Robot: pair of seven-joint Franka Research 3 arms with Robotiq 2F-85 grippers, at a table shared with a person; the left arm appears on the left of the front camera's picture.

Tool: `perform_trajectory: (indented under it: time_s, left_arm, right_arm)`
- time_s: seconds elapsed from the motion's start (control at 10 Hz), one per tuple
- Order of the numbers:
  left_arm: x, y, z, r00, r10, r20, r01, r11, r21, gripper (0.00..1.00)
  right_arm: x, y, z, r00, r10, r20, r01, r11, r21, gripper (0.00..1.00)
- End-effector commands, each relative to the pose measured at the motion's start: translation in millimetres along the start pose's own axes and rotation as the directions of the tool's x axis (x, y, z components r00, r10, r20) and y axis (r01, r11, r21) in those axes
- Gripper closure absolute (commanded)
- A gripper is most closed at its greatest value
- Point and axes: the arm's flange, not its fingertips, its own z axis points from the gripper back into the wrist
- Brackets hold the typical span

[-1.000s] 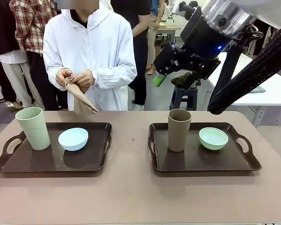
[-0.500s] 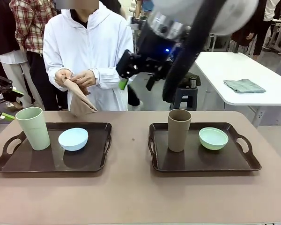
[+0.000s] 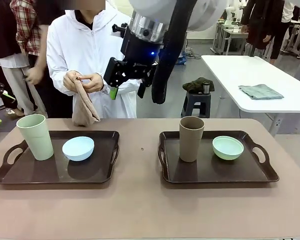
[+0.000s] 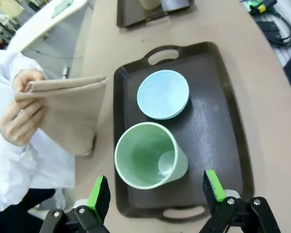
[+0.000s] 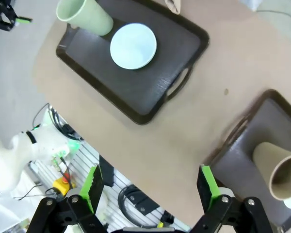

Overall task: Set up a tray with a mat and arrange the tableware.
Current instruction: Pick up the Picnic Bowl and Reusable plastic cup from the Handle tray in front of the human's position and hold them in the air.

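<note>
Right claw (image 3: 127, 86) hangs high, jaws apart, near person's folded cloth (image 3: 84, 109); left claw (image 4: 155, 193) apart left of green tumbler (image 4: 146, 156).

Left tray (image 3: 92, 174): green tumbler (image 3: 36, 136) upright at 9 o'clock, blue bowl (image 3: 78, 148) at 3. Right tray (image 3: 210, 173): brown tumbler (image 3: 191, 138), mint bowl (image 3: 228, 147) likewise. Tan mat (image 3: 84, 108) held folded.

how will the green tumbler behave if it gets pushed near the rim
Likely to tip: the green tumbler is tall and narrows toward its base. Probably light, as it looks empty from above. Its smooth wall may slip.
</note>
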Motion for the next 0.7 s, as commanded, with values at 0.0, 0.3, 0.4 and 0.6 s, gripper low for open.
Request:
perform_trajectory:
  time_s: [0.0,0.3,0.4,0.6]
  left_arm:
    - [-6.2,11.2,10.1,1.0,0.013,-0.007,-0.013,1.0,-0.017,0.0]
    - [0.0,0.0,0.0,1.0,0.0,0.0,0.0,1.0,0.0,0.0]
    - [0.0,0.0,0.0,1.0,0.0,0.0,0.0,1.0,0.0,0.0]
    - [0.0,0.0,0.0,1.0,0.0,0.0,0.0,1.0,0.0,0.0]
  right_arm:
    - [20.9,19.4,-8.5,0.999,0.037,-0.03,-0.037,0.999,-0.008,0.0]
    - [0.0,0.0,0.0,1.0,0.0,0.0,0.0,1.0,0.0,0.0]
    - [0.0,0.0,0.0,1.0,0.0,0.0,0.0,1.0,0.0,0.0]
    - [0.0,0.0,0.0,1.0,0.0,0.0,0.0,1.0,0.0,0.0]
